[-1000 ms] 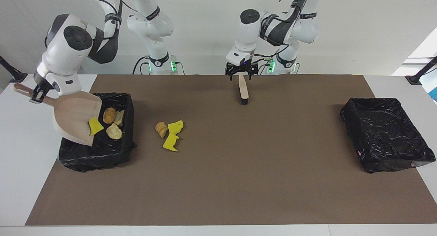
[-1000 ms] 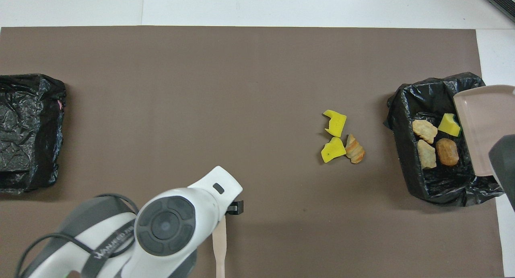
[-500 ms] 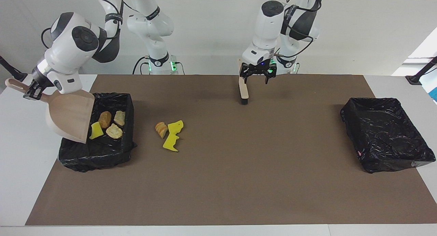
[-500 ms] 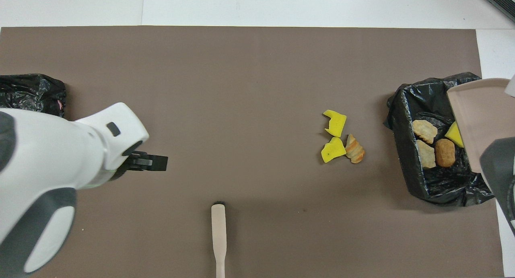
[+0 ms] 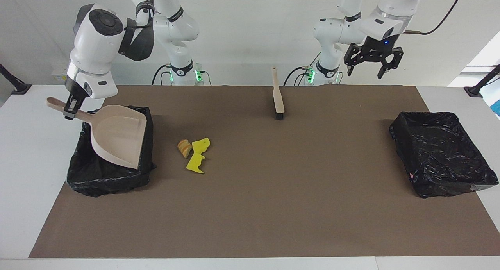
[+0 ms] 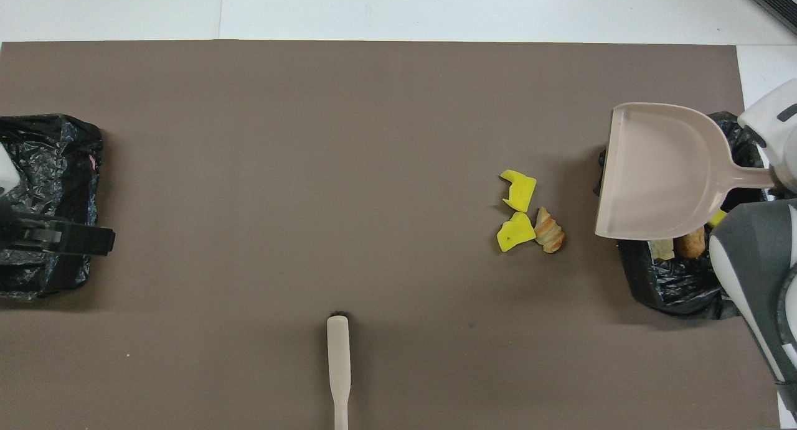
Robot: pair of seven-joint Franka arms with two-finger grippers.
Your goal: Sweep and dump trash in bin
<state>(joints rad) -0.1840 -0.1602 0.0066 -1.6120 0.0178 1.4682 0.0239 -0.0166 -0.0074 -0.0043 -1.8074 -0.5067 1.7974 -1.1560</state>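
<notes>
My right gripper is shut on the handle of the beige dustpan, which hangs empty over the black-lined bin at the right arm's end. In the overhead view the dustpan covers most of that bin; a bread roll and a yellow scrap show in it. On the mat beside the bin lie a bread roll and two yellow sponge pieces, also seen from overhead. My left gripper is open and empty, raised high.
The beige hand brush rests on the mat near the robots, mid-table, bristles down; it also shows in the overhead view. A second black-lined bin sits at the left arm's end.
My left gripper left the brush, rose and swung toward the left arm's end. My right gripper turned the tipped dustpan flatter over the bin; the scraps now lie under it.
</notes>
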